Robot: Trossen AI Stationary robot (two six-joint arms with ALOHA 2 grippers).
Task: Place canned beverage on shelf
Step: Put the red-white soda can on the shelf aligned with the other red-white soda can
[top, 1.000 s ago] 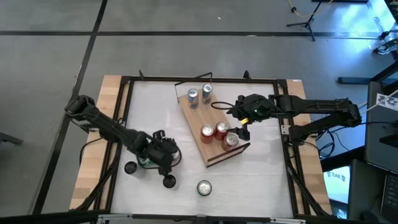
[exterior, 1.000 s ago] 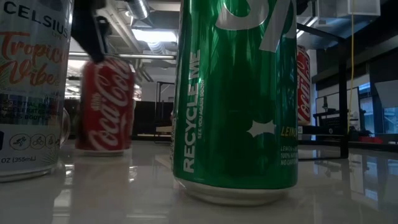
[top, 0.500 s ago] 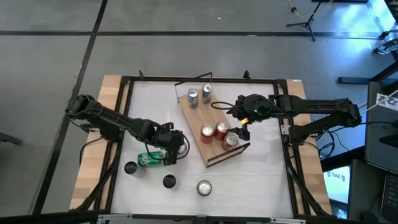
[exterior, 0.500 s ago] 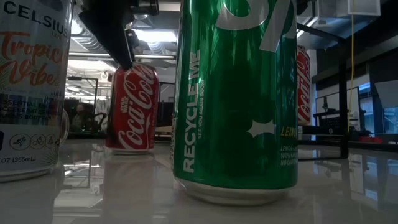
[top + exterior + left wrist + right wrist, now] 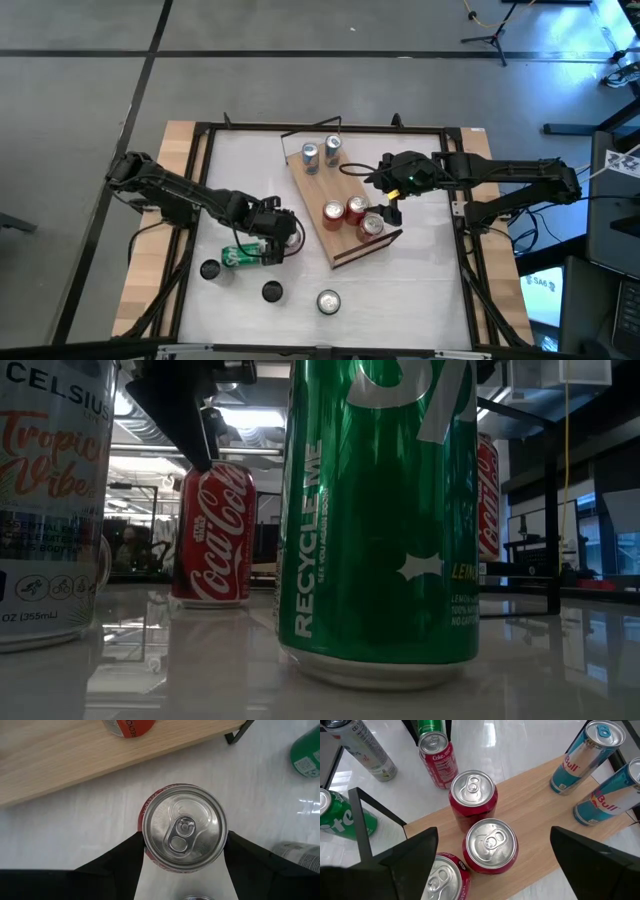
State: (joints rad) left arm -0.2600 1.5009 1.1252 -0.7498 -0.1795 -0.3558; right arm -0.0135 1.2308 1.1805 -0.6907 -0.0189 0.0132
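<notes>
A red cola can [image 5: 183,826] stands upright on the white table just off the near end of the light-wood shelf [image 5: 322,190], and my left gripper [image 5: 272,232] is shut on it. In the low view this can [image 5: 213,535] shows under a dark finger [image 5: 188,415]. Three red cans [image 5: 490,845] stand at the shelf's near end and two blue-and-silver cans [image 5: 320,152] at its far end. My right gripper [image 5: 390,212] hangs open above the red cans on the shelf and touches nothing. My left gripper pinches the red can's upper side wall [image 5: 152,861] between its two fingers, one on each side. The fingers [image 5: 125,865] slant down from above and from the table's left. The can stays upright, and its base [image 5: 210,600] seems to rest on the table.
A green can [image 5: 240,257] lies on its side near my left gripper. Three more cans [image 5: 272,291] stand along the table's near side. A black frame [image 5: 200,200] rims the table. In the low view a green can [image 5: 380,520] and a white can [image 5: 50,500] stand close up.
My left gripper has gone with the red can toward the table's right and far side, up to the shelf's near end, then stopped. The can has stayed upright. The green can lying on its side has come out from under the gripper.
</notes>
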